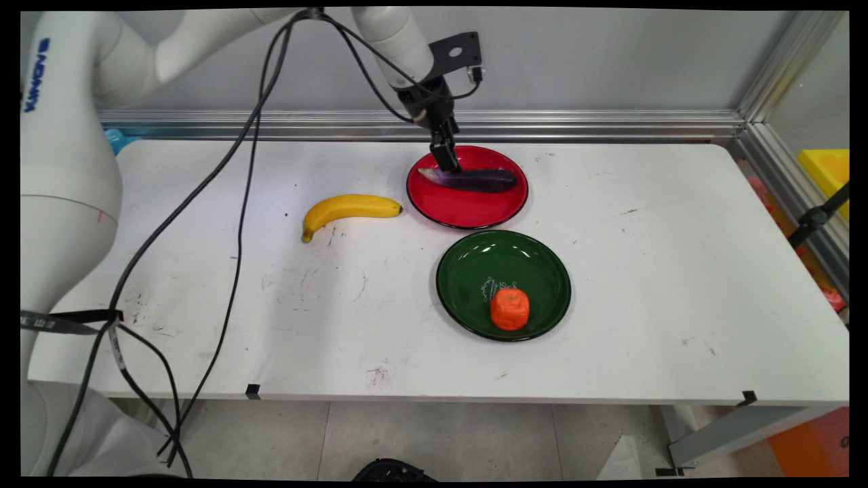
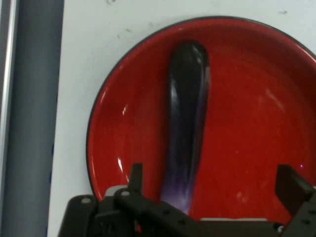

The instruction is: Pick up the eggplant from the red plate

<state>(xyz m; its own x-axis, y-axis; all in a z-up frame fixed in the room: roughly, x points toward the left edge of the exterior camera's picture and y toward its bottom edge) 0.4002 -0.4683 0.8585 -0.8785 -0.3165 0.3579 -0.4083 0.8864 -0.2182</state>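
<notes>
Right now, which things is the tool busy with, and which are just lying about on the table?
In play: tool, open, its fingers above the eggplant; red plate the eggplant lies on.

Lying about: banana on the bare table; green plate; orange piece on the green plate.

A robotics lab is suggested by the scuffed white table (image 1: 610, 352), enclosed by an aluminium frame (image 1: 542, 124) before a plain grey wall (image 1: 610, 61).

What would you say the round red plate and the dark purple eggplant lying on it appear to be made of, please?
Round red plate: probably enamelled metal or glossy plastic, given its bright highlights and thin dark rim. Dark purple eggplant: smooth and shiny with an even sheen, perhaps a plastic replica; real cannot be excluded.
</notes>
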